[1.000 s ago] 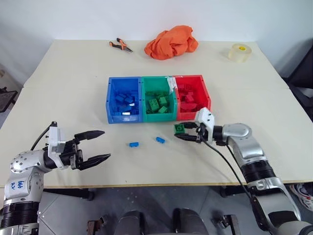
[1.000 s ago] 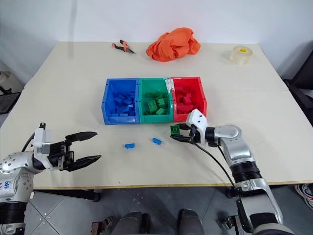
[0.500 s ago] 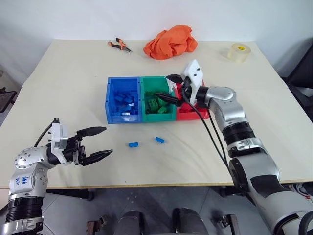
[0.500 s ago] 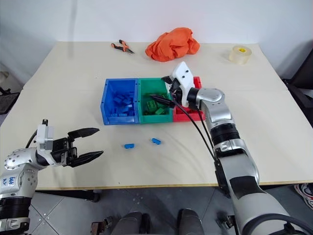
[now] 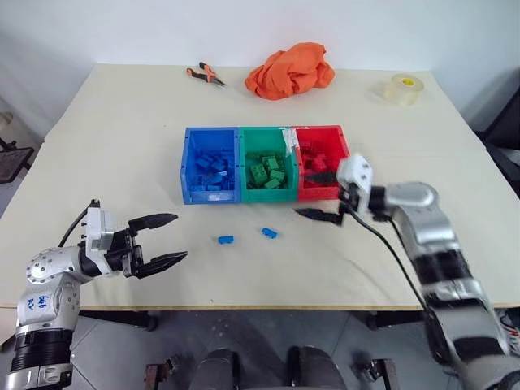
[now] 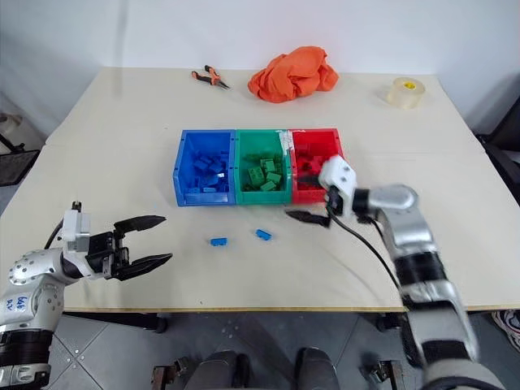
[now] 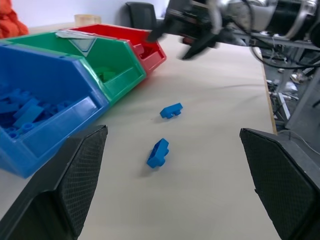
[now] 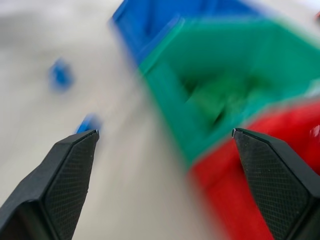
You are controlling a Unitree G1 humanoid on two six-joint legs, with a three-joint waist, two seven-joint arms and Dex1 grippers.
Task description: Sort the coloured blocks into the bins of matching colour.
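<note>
Left eye view, my left pincer (image 5: 168, 239): spread wide, pinching nothing, hovering near the table's front left edge.
Blue blocks on the table: one (image 5: 225, 240) and another (image 5: 269, 232) lie loose on the table (image 5: 122, 146), in front of the bins, between my two arms.
Blue bin (image 5: 210, 165): leftmost of the joined row, holding blue blocks.
Green bin (image 5: 267, 165): middle, holding green blocks.
Red bin (image 5: 319, 161): rightmost, holding red blocks.
My right pincer (image 5: 318, 196): spread, empty, at the front of the red bin, one finger over its front wall, the other lower in front of it.
Step in hand: I judge a drop is done and the two blue blocks are what is left to sort.
Next move: bring an open pincer down over one blue block, close on it, carry it to the blue bin.
Far edge: pliers (image 5: 203, 75), orange cloth (image 5: 289, 70), tape roll (image 5: 403, 88).
Writing: none I can read on the bins or blocks; blue handwriting on my left forearm is too small to read.
</note>
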